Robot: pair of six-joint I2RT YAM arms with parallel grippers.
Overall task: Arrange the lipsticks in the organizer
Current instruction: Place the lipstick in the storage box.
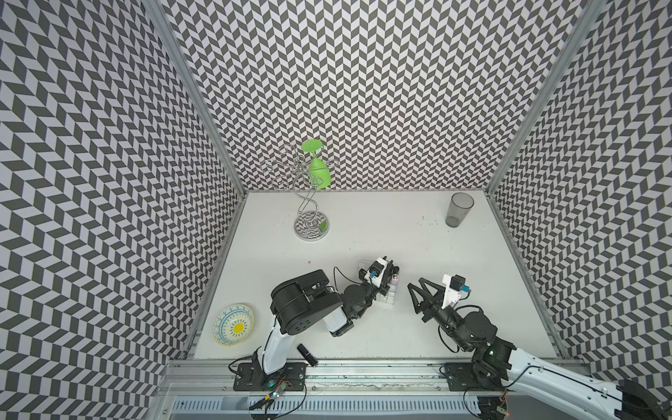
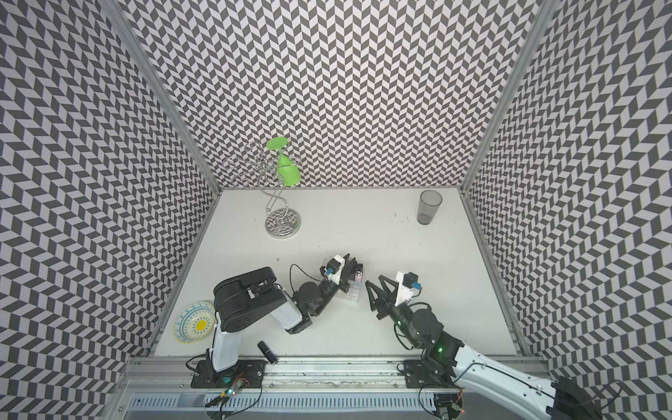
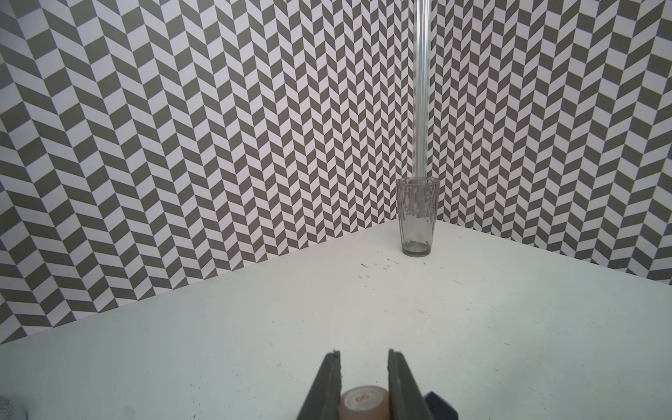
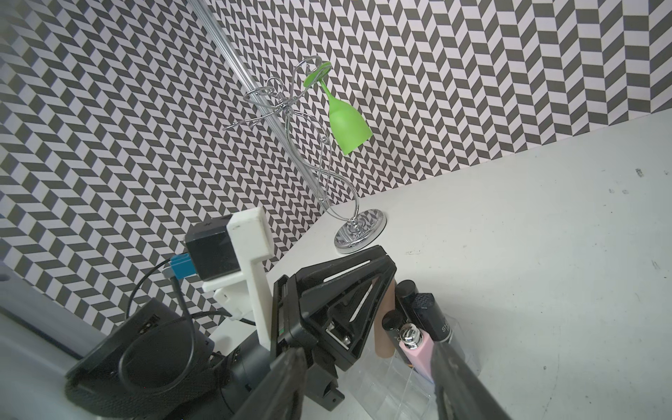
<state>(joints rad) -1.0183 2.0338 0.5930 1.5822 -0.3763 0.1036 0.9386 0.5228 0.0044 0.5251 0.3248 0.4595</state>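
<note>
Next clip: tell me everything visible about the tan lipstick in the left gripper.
The tan lipstick is a slim matte beige tube; its flat round end bears a small printed label, too blurred to read. The left gripper is shut on it, a finger pressing each side. The right wrist view shows the tube nearly upright, slightly tilted, over the clear organizer, next to black lipsticks and a pink lipstick standing there. Whether its lower end sits in a cell cannot be told.

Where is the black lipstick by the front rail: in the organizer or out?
Out: the lipstick lies flat on the table, away from the organizer.
</note>
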